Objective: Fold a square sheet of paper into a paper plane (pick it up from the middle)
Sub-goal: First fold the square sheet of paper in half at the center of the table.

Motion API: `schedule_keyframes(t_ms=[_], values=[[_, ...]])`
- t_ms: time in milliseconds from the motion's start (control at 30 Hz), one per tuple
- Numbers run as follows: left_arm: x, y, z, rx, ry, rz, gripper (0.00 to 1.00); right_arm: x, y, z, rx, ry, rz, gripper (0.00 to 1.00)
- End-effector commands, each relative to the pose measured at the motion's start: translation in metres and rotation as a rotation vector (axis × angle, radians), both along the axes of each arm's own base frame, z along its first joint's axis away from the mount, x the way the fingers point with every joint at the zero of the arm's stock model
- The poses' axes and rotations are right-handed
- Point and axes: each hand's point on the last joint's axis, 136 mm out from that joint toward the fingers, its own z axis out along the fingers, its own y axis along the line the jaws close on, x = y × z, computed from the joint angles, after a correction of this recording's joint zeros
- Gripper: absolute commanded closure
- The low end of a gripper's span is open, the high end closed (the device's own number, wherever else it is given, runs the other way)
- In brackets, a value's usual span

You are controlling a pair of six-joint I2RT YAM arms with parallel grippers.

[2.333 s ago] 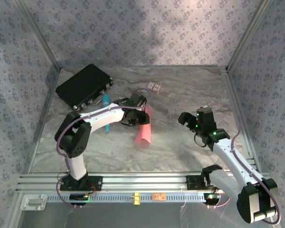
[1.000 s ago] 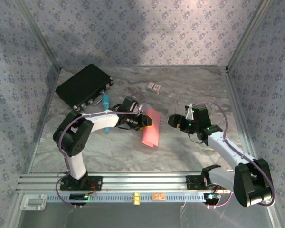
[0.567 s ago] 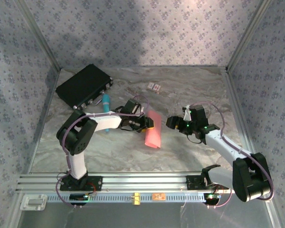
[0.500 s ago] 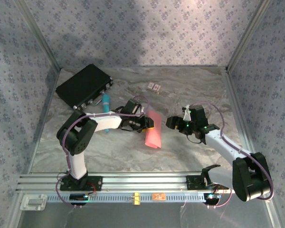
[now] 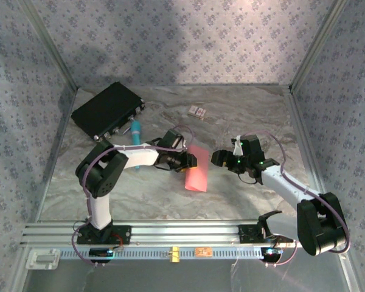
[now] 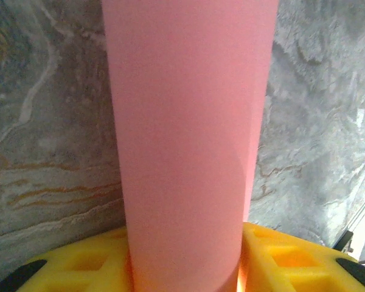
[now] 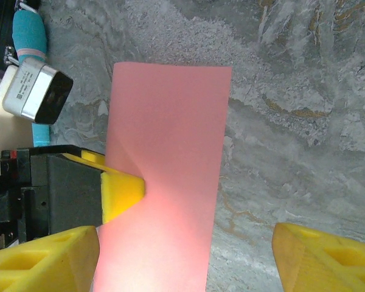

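Note:
The salmon-pink square sheet of paper (image 5: 196,171) hangs bent over itself above the middle of the table, held at its left edge. My left gripper (image 5: 190,162) is shut on the sheet (image 6: 188,146), which rises between its yellow fingers (image 6: 292,261). In the right wrist view the left gripper's yellow fingertip (image 7: 123,188) pinches the sheet (image 7: 170,158) at mid-height. My right gripper (image 5: 216,159) is open just right of the sheet; its yellow fingers (image 7: 48,255) stand wide apart without touching it.
A black case (image 5: 107,109) lies at the back left, with a teal marker (image 5: 135,129) beside it. A tiny patterned card (image 5: 198,111) lies at the back centre. The marker (image 7: 29,33) also shows at the right wrist view's top left. Patterned walls surround the marble table.
The left gripper has carried the sheet rightward and a little nearer. The right gripper has reached leftward and now stands open just right of the sheet.

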Motion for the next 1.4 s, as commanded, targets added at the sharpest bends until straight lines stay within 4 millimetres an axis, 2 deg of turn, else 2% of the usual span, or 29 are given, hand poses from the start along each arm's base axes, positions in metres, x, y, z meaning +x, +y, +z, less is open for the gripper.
schedule_keyframes(t_ms=[0,333,700,967,1367], values=[[0.003,-0.001,-0.001,0.027,-0.02,-0.015,0.57,0.004,0.005,0.009,0.002,-0.023,0.021,0.23],[0.005,0.011,-0.001,0.094,-0.056,0.002,0.5,0.004,0.007,0.005,-0.007,-0.01,0.019,0.23],[0.011,0.03,0.013,0.182,-0.141,0.028,0.42,0.006,0.015,0.001,-0.012,0.002,0.035,0.23],[0.013,0.041,0.011,0.194,-0.14,0.013,0.46,0.007,0.024,0.0,-0.009,0.011,0.054,0.23],[0.004,0.038,-0.002,0.214,-0.082,-0.13,0.46,0.008,0.029,-0.007,-0.032,0.027,0.061,0.22]])
